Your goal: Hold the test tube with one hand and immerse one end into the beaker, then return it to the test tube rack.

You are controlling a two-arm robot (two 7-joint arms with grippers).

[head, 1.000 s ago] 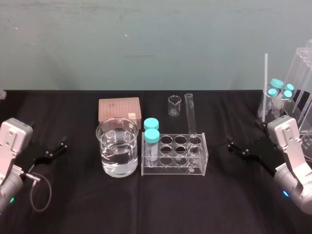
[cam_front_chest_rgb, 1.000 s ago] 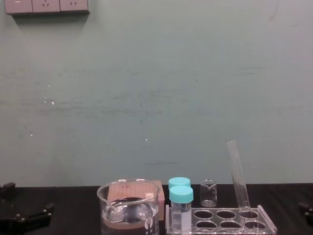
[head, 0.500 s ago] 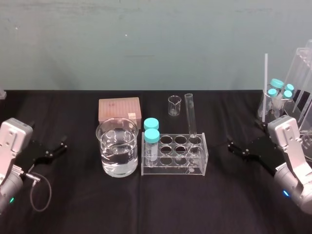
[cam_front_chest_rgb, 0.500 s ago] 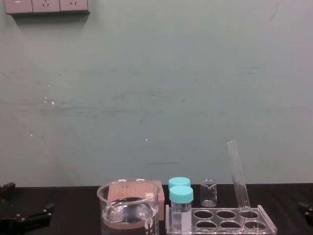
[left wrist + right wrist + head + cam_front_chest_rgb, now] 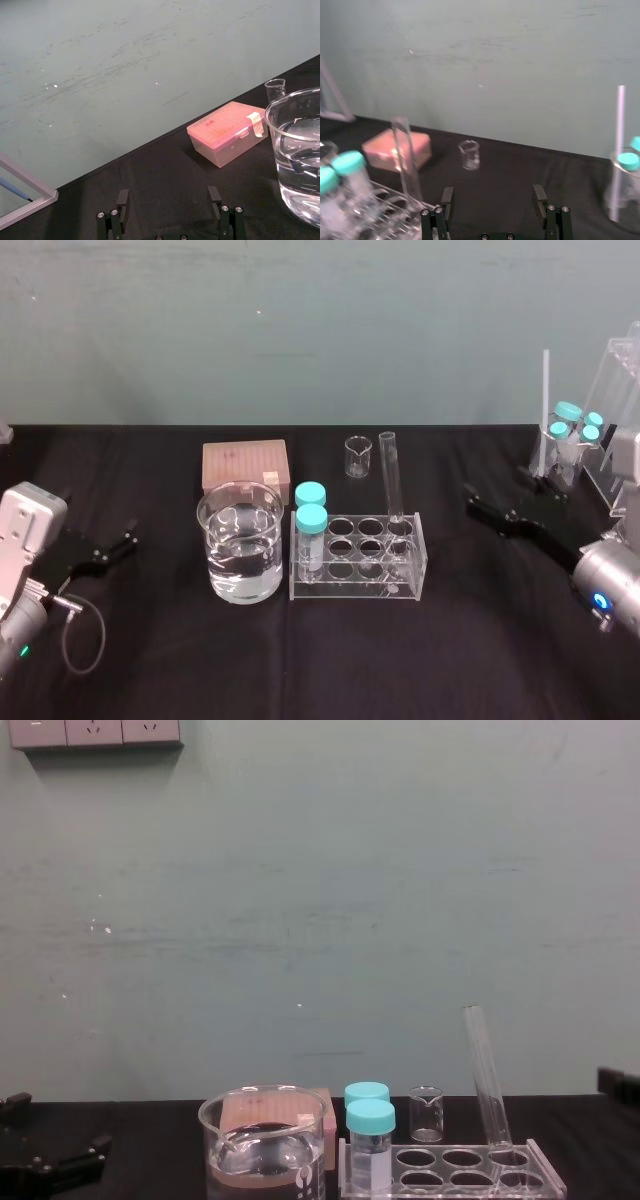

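Note:
The test tube (image 5: pixel 389 476) stands leaning in a back right hole of the clear test tube rack (image 5: pixel 400 585), its open end up. It also shows as the tall test tube (image 5: pixel 487 1078) in the chest view and as the test tube (image 5: pixel 405 161) ahead of my right wrist. The wide beaker (image 5: pixel 240 554) with clear liquid sits just left of the rack. My right gripper (image 5: pixel 496 490) hovers open to the right of the rack, apart from the tube; its fingers (image 5: pixel 538 193) have nothing between them. My left gripper (image 5: pixel 124 543) rests open at the far left, left of the beaker (image 5: pixel 299 155).
A pink box (image 5: pixel 245 465) lies behind the beaker, and a tiny beaker (image 5: pixel 357 456) stands behind the rack. Two teal-capped vials (image 5: pixel 311 525) sit in the rack's left holes. More capped vials (image 5: pixel 570 428) and a clear stand (image 5: pixel 620 370) crowd the far right.
My right arm has lifted and turned, carrying its gripper up. The left arm, the tube and the beaker have stayed put.

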